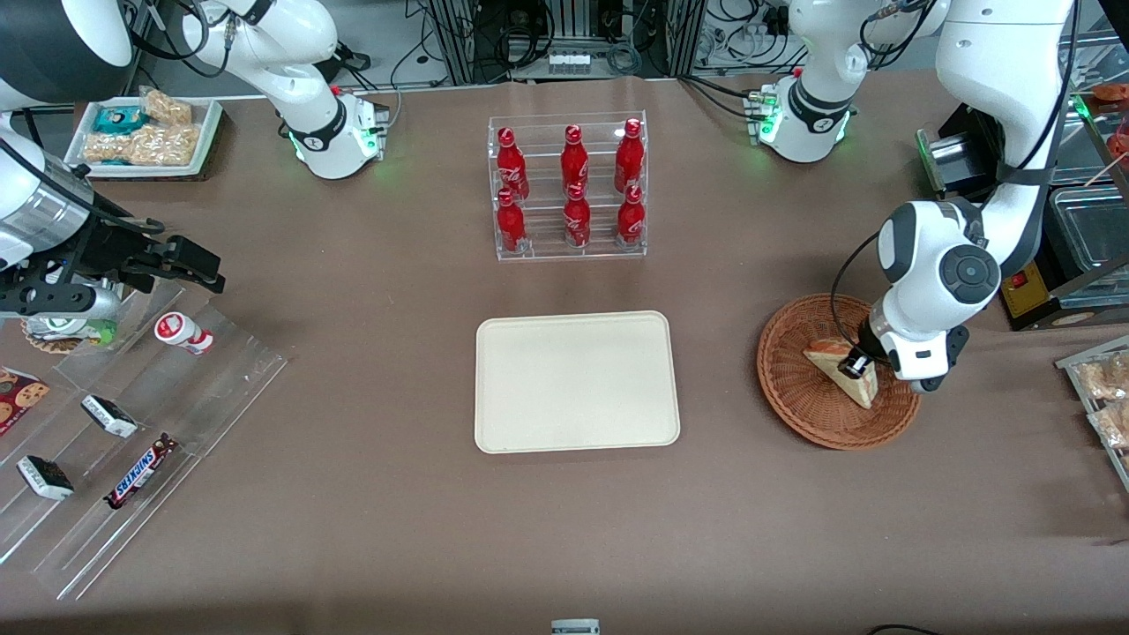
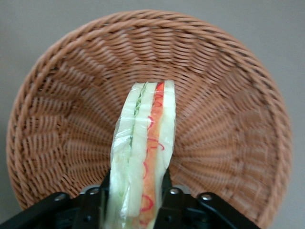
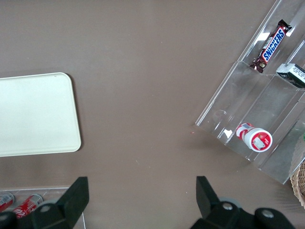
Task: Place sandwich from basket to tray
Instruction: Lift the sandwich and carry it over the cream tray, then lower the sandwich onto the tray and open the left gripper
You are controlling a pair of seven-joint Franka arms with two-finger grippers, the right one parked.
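The sandwich [image 1: 833, 360], a pale wrapped wedge with orange-red and green layers along its edge [image 2: 145, 152], stands on edge in the round woven basket [image 1: 794, 388]. My left gripper [image 1: 857, 363] is just above the basket, its fingers [image 2: 167, 183] closing on both flat sides of the sandwich. The basket's wicker wall [image 2: 228, 109] surrounds the sandwich in the wrist view. The cream-beige tray [image 1: 578, 381] lies flat at the table's middle, beside the basket toward the parked arm's end, with nothing on it; one end shows in the right wrist view [image 3: 38, 114].
A clear rack of red bottles [image 1: 569, 185] stands farther from the front camera than the tray. A clear stepped rack with snack bars [image 1: 132, 414] lies toward the parked arm's end. A white tray of snacks [image 1: 145, 132] sits in the corner there. Packaged snacks [image 1: 1102, 388] lie at the working arm's end.
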